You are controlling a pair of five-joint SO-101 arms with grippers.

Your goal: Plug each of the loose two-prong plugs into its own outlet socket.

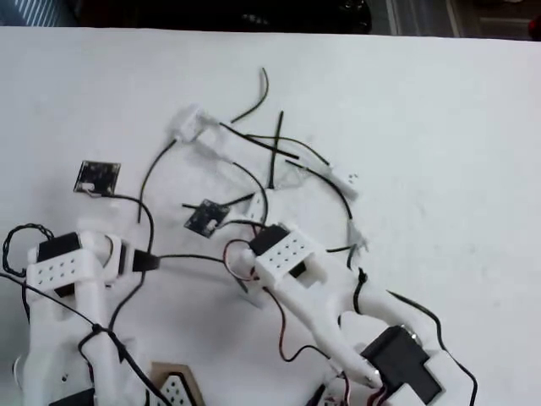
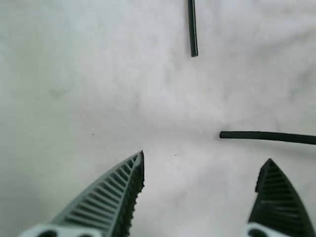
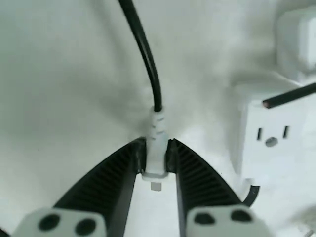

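Observation:
My right gripper [image 3: 154, 145] is shut on a white two-prong plug [image 3: 157, 129], whose black cord [image 3: 143, 49] runs away over the table. A white outlet socket [image 3: 269, 136] lies just beside it, face up with its slots showing. In the high view the right arm [image 1: 292, 258] sits at the table's middle, below the white sockets and plugs. My left gripper [image 2: 205, 160] stands open above bare table, with two loose black cord ends [image 2: 266, 136] ahead of it. The left arm [image 1: 63, 266] is at the near left.
Several black cords [image 1: 254, 144] lie among the white sockets and plugs in the table's middle. Two small black square boards [image 1: 97, 178] [image 1: 207, 216] sit on the arms, left of centre. A brown piece [image 1: 173, 385] sits at the near edge. The table's far and right parts are bare white.

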